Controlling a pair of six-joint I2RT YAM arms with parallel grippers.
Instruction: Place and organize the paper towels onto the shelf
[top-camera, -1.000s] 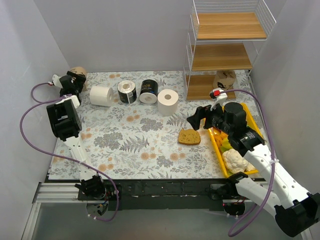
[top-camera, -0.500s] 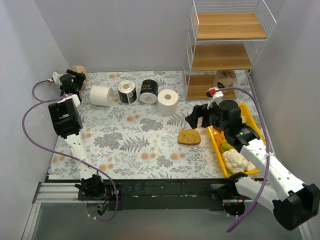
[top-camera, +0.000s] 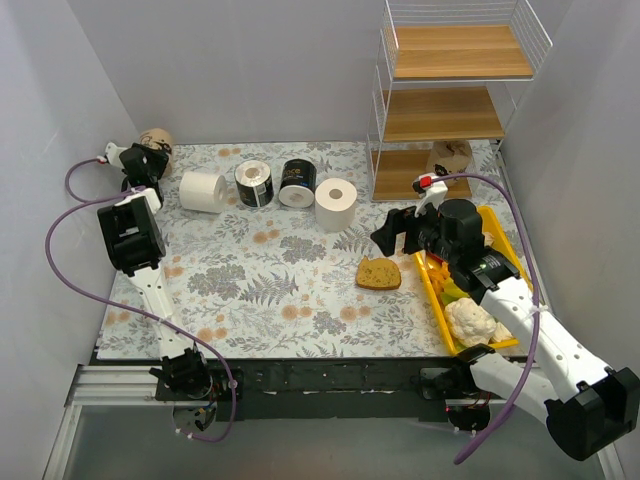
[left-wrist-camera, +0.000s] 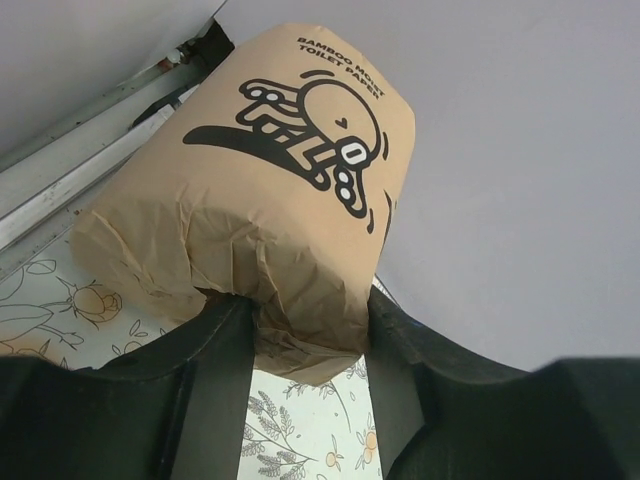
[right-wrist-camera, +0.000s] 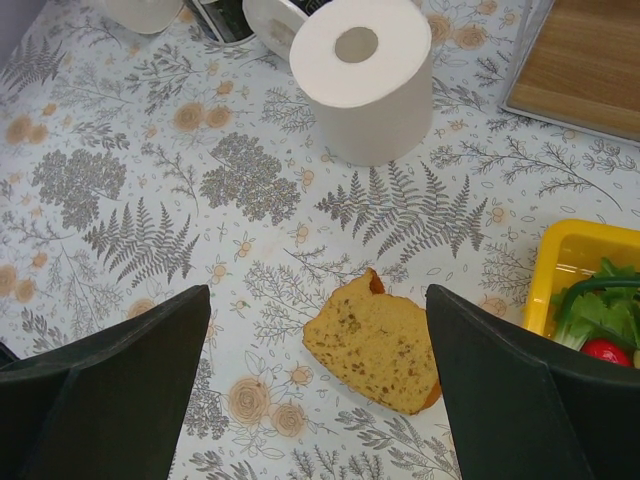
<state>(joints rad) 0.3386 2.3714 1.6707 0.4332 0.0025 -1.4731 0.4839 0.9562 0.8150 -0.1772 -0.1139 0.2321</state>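
In the far left corner, my left gripper (top-camera: 143, 160) is shut on a tan printed toilet paper roll (top-camera: 158, 140); the left wrist view shows both fingers (left-wrist-camera: 222, 360) pinching the roll's (left-wrist-camera: 270, 190) crumpled lower end. A white roll (top-camera: 202, 190) lies on its side beside two black-wrapped rolls (top-camera: 254, 183) (top-camera: 297, 182), with another white roll (top-camera: 335, 204) standing upright. A second tan roll (top-camera: 450, 157) sits on the bottom board of the shelf (top-camera: 445, 112). My right gripper (top-camera: 392, 232) hangs open over the mat, near the upright white roll (right-wrist-camera: 362, 80).
A brown bread slice (top-camera: 379, 272) lies on the floral mat below my right gripper (right-wrist-camera: 320, 300). A yellow tray (top-camera: 437, 305) of vegetables, with a cauliflower (top-camera: 470, 320), sits at the right in front of the shelf. Walls close in on the left, back and right.
My left gripper has closed onto the tan roll in the corner. The right arm has barely moved, its jaws still wide.
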